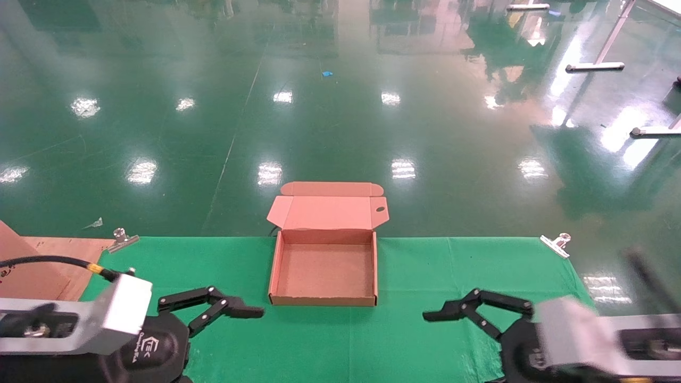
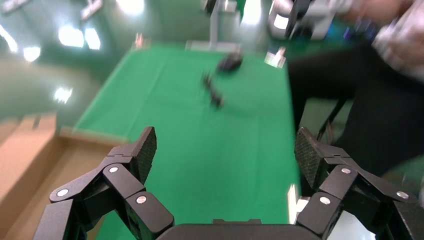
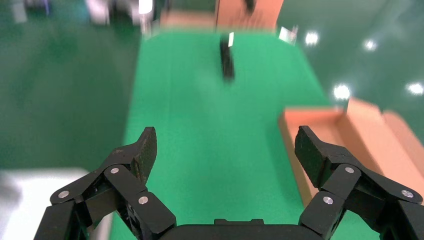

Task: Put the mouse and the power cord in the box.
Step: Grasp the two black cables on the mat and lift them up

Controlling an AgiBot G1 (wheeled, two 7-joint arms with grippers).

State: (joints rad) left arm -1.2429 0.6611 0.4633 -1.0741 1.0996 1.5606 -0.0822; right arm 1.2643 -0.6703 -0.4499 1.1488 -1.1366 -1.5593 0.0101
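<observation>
The box [image 1: 323,300] lies open and empty at the middle of the green cloth, its lid [image 1: 327,213] folded back over the far edge. My left gripper [image 1: 256,311] hovers open near the table's front, just left of the box [image 2: 35,165], with nothing between its fingers [image 2: 145,150]. My right gripper [image 1: 432,315] mirrors it on the box's right side, open and empty too [image 3: 225,142], with the box wall [image 3: 295,145] beside one finger. The mouse and the power cord lie on the cloth.
Metal clips [image 1: 122,238] [image 1: 556,242] pin the cloth at the far corners. Brown cardboard sheets [image 1: 32,263] lie at the table's left end. A person in dark clothes [image 2: 370,105] stands beside the table. Beyond the far edge is glossy green floor.
</observation>
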